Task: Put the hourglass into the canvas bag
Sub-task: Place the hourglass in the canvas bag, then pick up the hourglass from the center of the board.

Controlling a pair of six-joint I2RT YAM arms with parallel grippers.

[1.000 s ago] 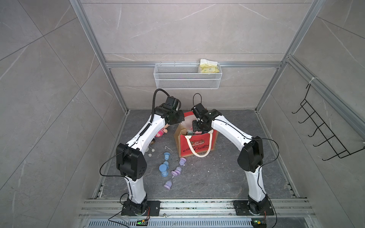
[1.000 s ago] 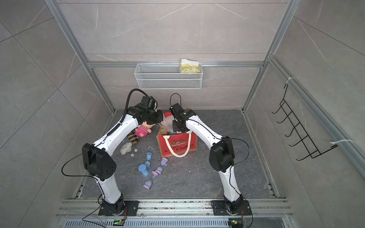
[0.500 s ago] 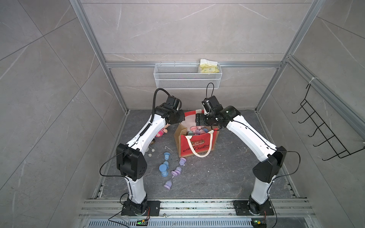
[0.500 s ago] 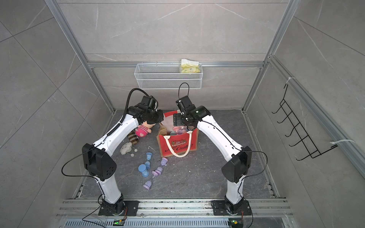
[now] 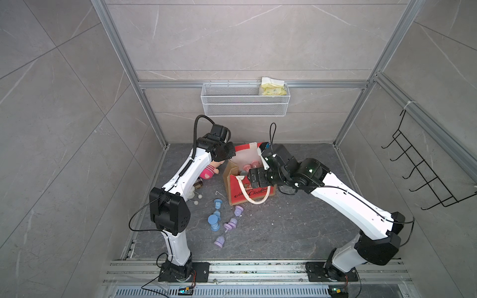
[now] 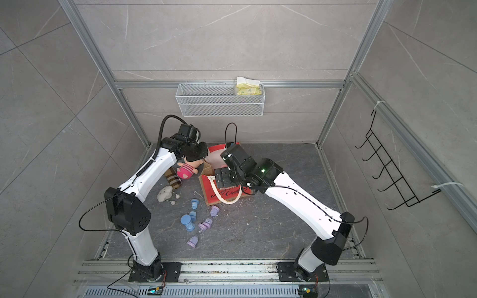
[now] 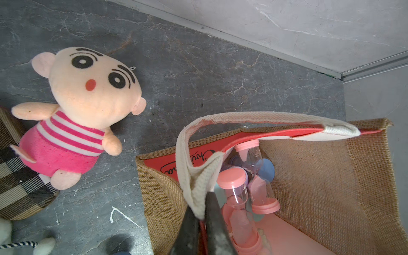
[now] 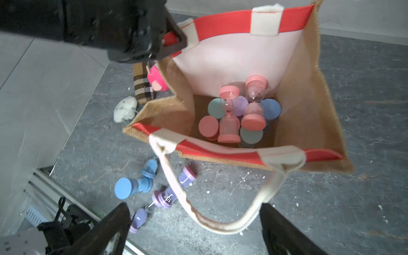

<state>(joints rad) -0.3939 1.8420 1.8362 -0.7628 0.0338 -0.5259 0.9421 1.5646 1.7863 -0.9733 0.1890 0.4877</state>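
canvas bag (image 5: 251,192) front: script "Christmas". L gripper (image 7: 202,207) pinches white handle (image 7: 189,176), arm arched over rim. R gripper (image 8: 194,205) spread wide, empty, above bag mouth. Pink hourglass (image 8: 229,129) lies inside bag.

Both arms share one build. The left arm (image 5: 185,178) and the right arm (image 5: 348,203) have smooth white tapering links joined by boxy matte-black joint housings (image 5: 169,211). Each stands on a black base plate (image 5: 183,272) at the lower edge of the frame. Small dark screw holes (image 5: 376,216) dot the white shells. A thick ribbed black hose (image 5: 197,126) curves off the left arm's wrist — a thinner black cable (image 5: 134,219) loops from its elbow housing. A green light (image 5: 311,170) glows on the right arm's black wrist block. In the wrist views the right gripper (image 8: 194,207) has dark wedge-shaped fingers (image 8: 114,229), scuffed pale at the edges — the left gripper (image 7: 201,205) has grey, worn ones.
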